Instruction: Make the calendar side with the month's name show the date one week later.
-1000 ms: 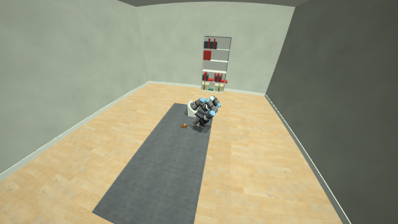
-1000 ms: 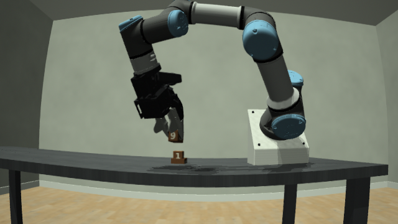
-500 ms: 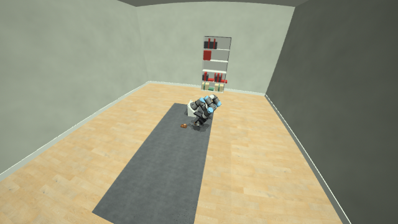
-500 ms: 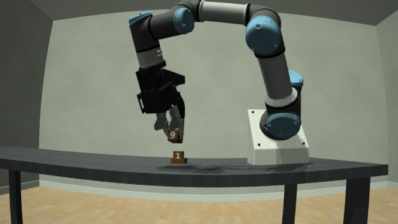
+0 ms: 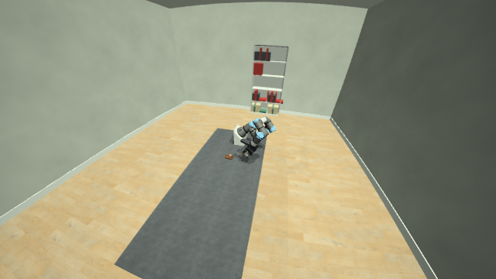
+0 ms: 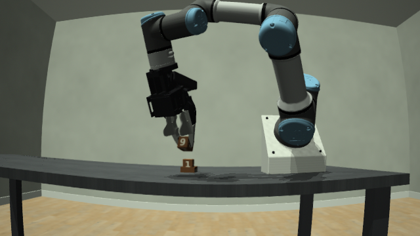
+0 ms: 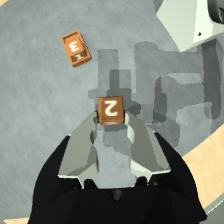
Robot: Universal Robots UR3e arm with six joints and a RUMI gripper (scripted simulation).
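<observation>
Gripper (image 5: 246, 153) (image 6: 184, 144) (image 7: 110, 110) clenched on one number cube (image 6: 183, 142) (image 7: 110, 109), a fingertip at each side; cube aloft and somewhat tilted, a 9-shaped digit toward the exterior view, a 2 toward the wrist view. Step in hand, by my judgement: turning or carrying this cube so the right digit would face the month side; still to be seated. Below in the exterior view, well apart in the wrist view: the tray (image 5: 227, 157) (image 6: 188, 169) (image 7: 83, 63) on the table (image 5: 194, 217) (image 6: 98, 171) (image 7: 30, 100), other cube (image 5: 230, 155) (image 6: 188, 164) (image 7: 74, 46) in it, 1 to the exterior view, 3 on another face. Month's name not legible, so target date and required face could not be confirmed; a 9 might also serve as a 6 if inverted. Next move seemed to call for settling the facing, levelling the cube, bringing it over the free part of the tray, then lowering and letting go. Seated cube was the chief obstacle: fingers could knock it, or the load could catch a rim and sit crooked. Farther out, the white base block (image 5: 237, 139) (image 6: 296, 164) (image 7: 186, 25) stood off to one side, apparently outside the short path; bookshelf (image 5: 268, 76) by the far wall, no hindrance
</observation>
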